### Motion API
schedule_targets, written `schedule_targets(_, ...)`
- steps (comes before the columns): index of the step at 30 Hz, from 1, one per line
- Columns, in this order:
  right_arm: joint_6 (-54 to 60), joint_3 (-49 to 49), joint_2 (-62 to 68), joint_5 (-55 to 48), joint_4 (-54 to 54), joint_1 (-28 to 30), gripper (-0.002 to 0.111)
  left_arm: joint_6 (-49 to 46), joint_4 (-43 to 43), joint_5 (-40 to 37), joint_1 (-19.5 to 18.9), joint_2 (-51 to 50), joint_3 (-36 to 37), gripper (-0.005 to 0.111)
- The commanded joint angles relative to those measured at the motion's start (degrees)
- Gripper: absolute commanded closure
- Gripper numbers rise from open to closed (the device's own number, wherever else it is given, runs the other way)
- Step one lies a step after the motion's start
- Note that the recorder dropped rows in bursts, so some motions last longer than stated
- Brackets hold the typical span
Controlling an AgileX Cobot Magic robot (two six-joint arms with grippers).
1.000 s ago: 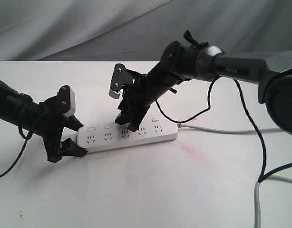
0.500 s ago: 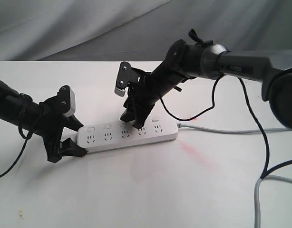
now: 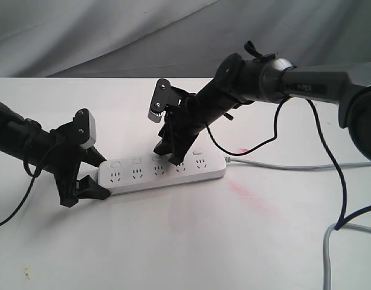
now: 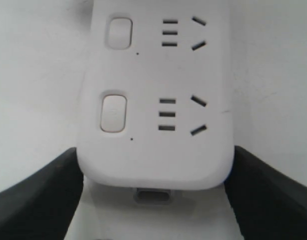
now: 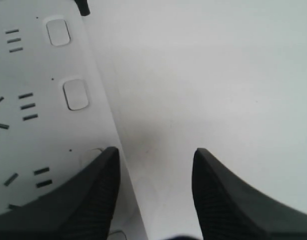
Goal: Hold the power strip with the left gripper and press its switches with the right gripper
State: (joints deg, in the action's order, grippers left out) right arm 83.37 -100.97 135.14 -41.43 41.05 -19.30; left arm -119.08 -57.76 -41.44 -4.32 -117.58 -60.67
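The white power strip lies flat on the white table. My left gripper is shut on its left end; in the left wrist view the black fingers press both sides of the power strip. My right gripper stands open over the strip's middle. In the right wrist view one of its fingers sits on the strip, its tip covering a switch. The other hangs over bare table. Two switches show beyond that tip.
The strip's thin grey cord runs off to the right. A faint red stain marks the table in front of it. A thicker grey cable lies on the table at the right edge. Grey cloth backs the table.
My right gripper has shifted a little to the right along the strip's row of switches. The left gripper and the strip have not moved.
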Motion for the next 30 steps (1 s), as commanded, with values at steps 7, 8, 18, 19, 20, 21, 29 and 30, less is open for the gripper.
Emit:
schedule_targets(7,0.96,1.26,-0.56,-1.38,-1.9,-1.31,0.065,0.08,-0.36,-0.32,0.31,0.14,-0.27,0.052)
schedule_targets(8,0.96,1.26,-0.56,-1.51,-1.9,-1.41,0.065,0.08,-0.36,-0.32,0.31,0.14,-0.27,0.052)
schedule_targets(18,0.96,1.26,-0.45,-2.15,-2.06,-2.13,0.065,0.21,-0.36,-0.32,0.31,0.14,-0.27,0.052)
schedule_targets(19,0.96,1.26,-0.45,-2.15,-2.06,-2.13,0.065,0.21,-0.36,-0.32,0.31,0.14,-0.27,0.052)
schedule_targets(20,0.96,1.26,-0.45,-1.9,-2.06,-2.11,0.065,0.21,-0.36,-0.32,0.31,0.14,-0.27,0.052)
schedule_targets(21,0.96,1.26,-0.57,-1.77,-2.06,-2.11,0.065,0.21,-0.36,-0.32,0.31,0.14,-0.27,0.052)
schedule_targets(29,0.96,1.26,-2.09,-1.44,-2.06,-2.11,0.065,0.11,-0.36,-0.32,0.31,0.14,-0.27,0.052)
schedule_targets(30,0.69,1.26,-2.22,-1.56,-2.06,-2.11,0.065,0.11,-0.36,-0.32,0.31,0.14,-0.27,0.052)
